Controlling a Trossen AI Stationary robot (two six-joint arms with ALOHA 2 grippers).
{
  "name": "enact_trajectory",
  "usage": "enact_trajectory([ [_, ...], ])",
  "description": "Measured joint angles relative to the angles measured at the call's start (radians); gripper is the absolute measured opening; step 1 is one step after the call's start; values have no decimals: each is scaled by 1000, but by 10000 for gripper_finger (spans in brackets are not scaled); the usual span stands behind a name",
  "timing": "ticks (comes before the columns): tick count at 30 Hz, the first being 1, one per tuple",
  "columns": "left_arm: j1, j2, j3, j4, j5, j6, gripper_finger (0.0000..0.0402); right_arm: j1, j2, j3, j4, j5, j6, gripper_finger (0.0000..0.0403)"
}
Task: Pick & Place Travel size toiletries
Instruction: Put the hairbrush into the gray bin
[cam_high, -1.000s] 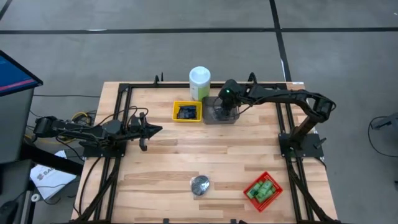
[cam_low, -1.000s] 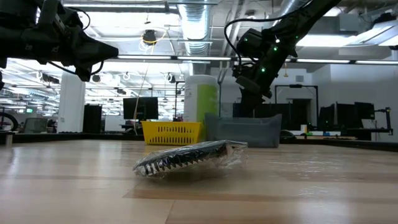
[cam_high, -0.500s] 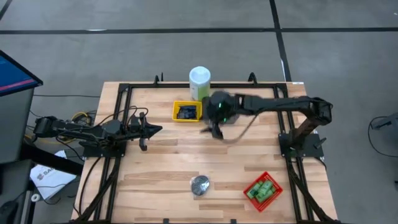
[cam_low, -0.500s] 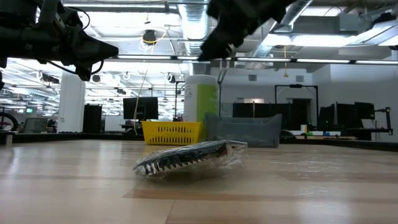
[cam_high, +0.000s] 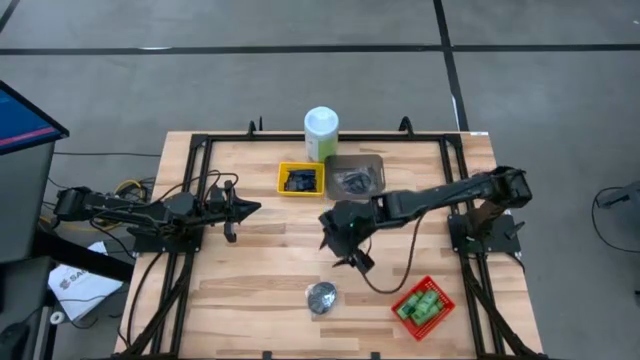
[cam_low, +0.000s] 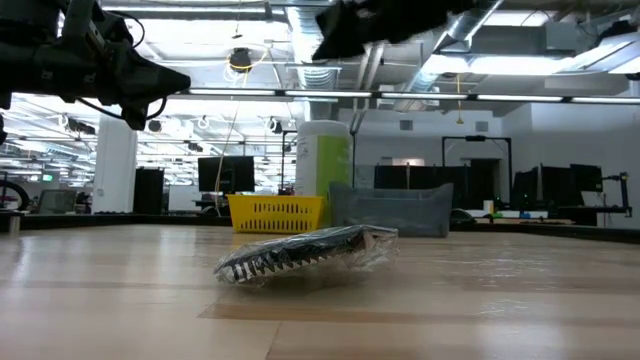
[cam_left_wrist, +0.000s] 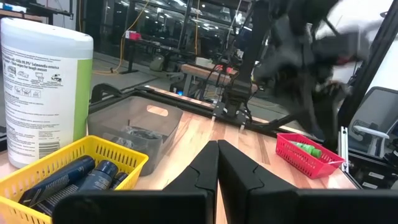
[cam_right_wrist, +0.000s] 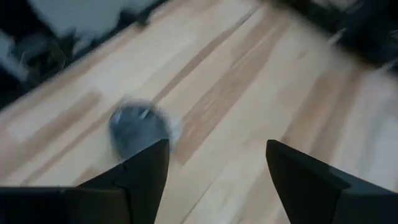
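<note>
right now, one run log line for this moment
right tool open above table | heading to silvery disc | left tool shut, waiting at left

Right gripper (cam_high: 352, 255) jaws spread; left gripper (cam_high: 238, 211) apparently closed.

Lighting: even and bright from overhead; ceiling strip lights glare across the top of the low view. Shadows: faint on the worktop (cam_high: 300, 270). Blur: right wrist view smeared throughout; the disc (cam_right_wrist: 138, 127) at left centre indistinct. Left wrist view sharp.
</note>
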Motion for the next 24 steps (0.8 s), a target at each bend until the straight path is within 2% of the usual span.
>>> enact_trajectory([
  [14, 0, 2, 0, 8, 0, 0, 0, 177, 251, 0, 98, -9, -182, 260],
  [20, 0, 2, 0, 12, 0, 0, 0, 225, 333, 1, 148, -5, -191, 260],
  [24, 0, 2, 0, 15, 0, 0, 0, 231, 377, 0, 197, 35, -185, 260],
])
